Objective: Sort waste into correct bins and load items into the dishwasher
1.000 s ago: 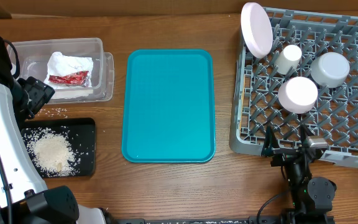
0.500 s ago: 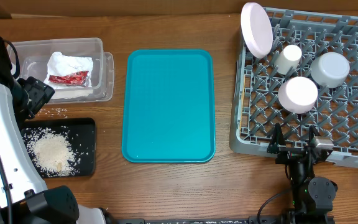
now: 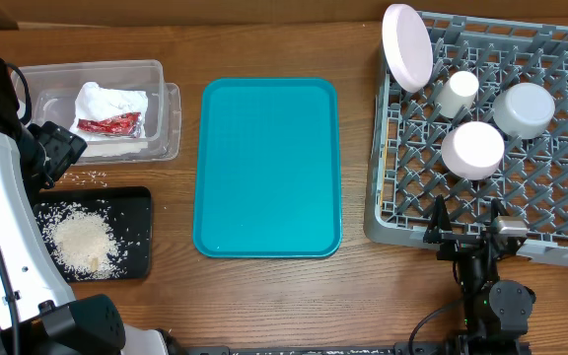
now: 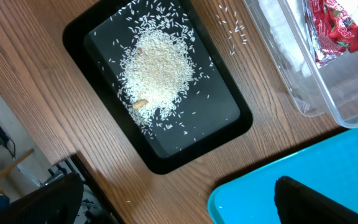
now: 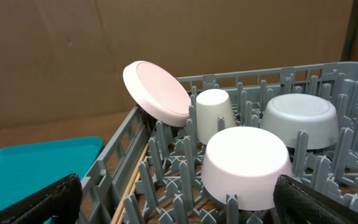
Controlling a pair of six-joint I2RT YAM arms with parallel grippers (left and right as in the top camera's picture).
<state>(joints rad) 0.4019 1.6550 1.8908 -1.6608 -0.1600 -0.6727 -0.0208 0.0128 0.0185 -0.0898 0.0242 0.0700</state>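
Note:
The clear tub (image 3: 163, 108) holds a white napkin (image 3: 106, 102) and the red wrapper (image 3: 108, 124). The black tray (image 3: 138, 232) holds a rice pile (image 3: 82, 242). The grey dish rack (image 3: 560, 197) holds the pale plate (image 3: 407, 44), white cup (image 3: 457, 92), grey-green bowl (image 3: 526, 108) and white bowl (image 3: 472, 150). Chopsticks (image 5: 132, 180) lie along its left wall. My left gripper (image 4: 182, 205) is open and empty, high above the black tray (image 4: 222, 124). My right gripper (image 5: 179, 205) is open and empty at the rack's front edge (image 3: 466, 222).
The teal serving tray (image 3: 269, 168) lies in the middle of the table. Loose rice grains (image 3: 87, 177) lie on the wood between the tub and the black tray. A brown cardboard wall stands behind the rack.
My right gripper shifted slightly right and straightened at the rack's front edge a second ago, then stayed still. The left arm has not moved.

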